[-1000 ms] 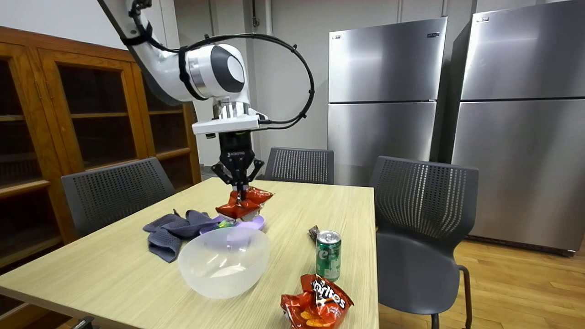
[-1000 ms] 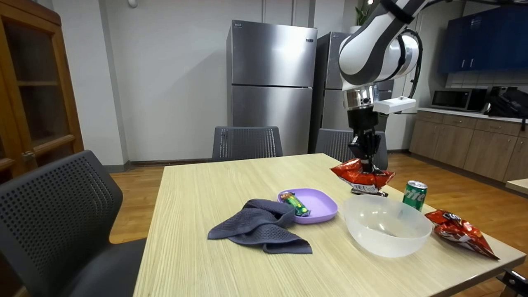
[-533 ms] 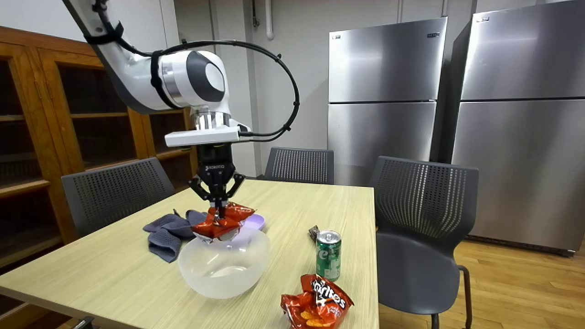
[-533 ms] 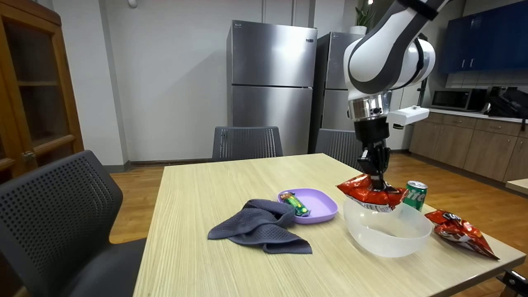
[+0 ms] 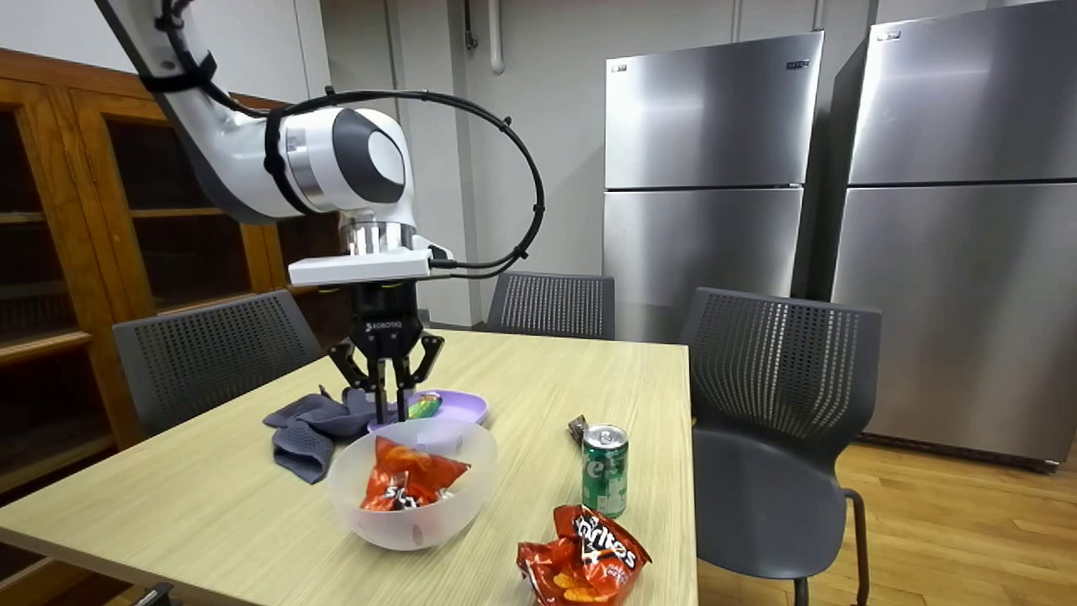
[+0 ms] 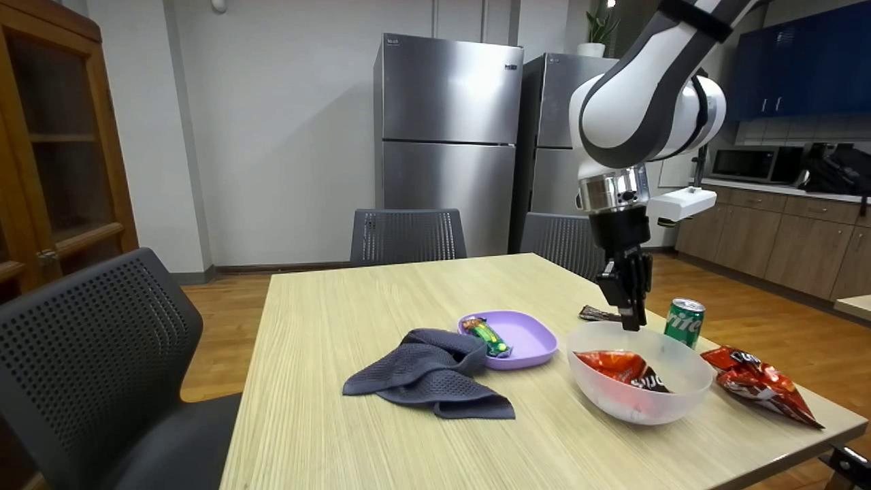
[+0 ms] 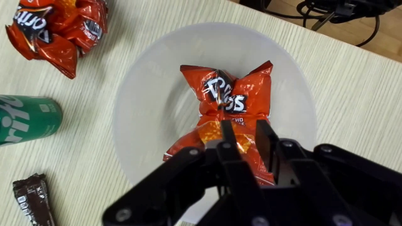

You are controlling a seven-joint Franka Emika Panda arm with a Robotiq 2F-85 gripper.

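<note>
My gripper [image 5: 390, 415] hangs above the frosted bowl [image 5: 404, 536], its fingers parted with nothing between them. In the wrist view a gap shows between the fingers [image 7: 228, 133], and the red Doritos bag [image 7: 256, 94] is seen through it, lower down. That bag [image 6: 612, 365] lies tilted inside the bowl [image 6: 684, 391], apart from the gripper [image 6: 634, 325] in both exterior views. A second red bag [image 5: 589, 560] lies crumpled on the table beside the bowl. The green Sprite can [image 5: 604, 475] stands upright near it.
A purple plate [image 6: 527, 340] with a green-wrapped bar [image 6: 486, 337] stands beside the bowl, next to a dark grey towel [image 6: 435, 378]. A small brown wrapper [image 7: 33, 201] lies behind the can. Chairs [image 5: 778, 404] stand around the table [image 6: 354, 327].
The gripper carried the red bag over to the bowl and came lower. Its fingers have since parted, and the bag has dropped into the bowl.
</note>
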